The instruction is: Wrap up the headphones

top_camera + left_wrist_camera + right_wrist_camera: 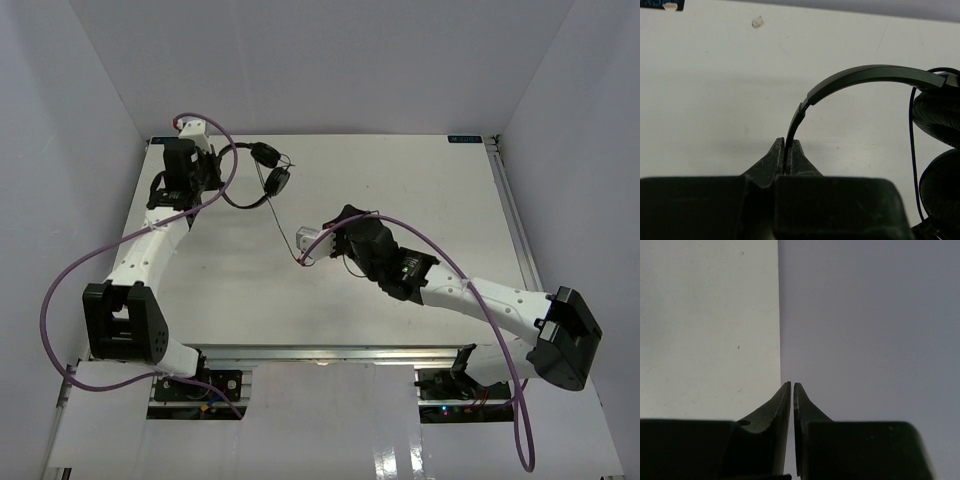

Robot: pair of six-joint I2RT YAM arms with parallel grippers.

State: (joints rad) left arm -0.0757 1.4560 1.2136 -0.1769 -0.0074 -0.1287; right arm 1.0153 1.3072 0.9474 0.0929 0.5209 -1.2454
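The black headphones (270,168) hang in the air over the back left of the white table, with the two ear cups (279,180) close together. My left gripper (212,172) is shut on the thin headband (865,74), which rises from between its fingertips (788,142) and curves right to the padded cups (940,112). The thin cord (283,225) runs from the cups toward the table's middle and reaches the tips of my right gripper (305,247). In the right wrist view that gripper (792,385) is shut to a hairline gap, and the cord itself does not show there.
Purple arm cables (60,290) loop over both arms. Grey walls stand close around the table (420,190) on the left, back and right. A metal rail (330,352) runs along the near edge. The right wrist camera faces the table's edge and a wall (865,315).
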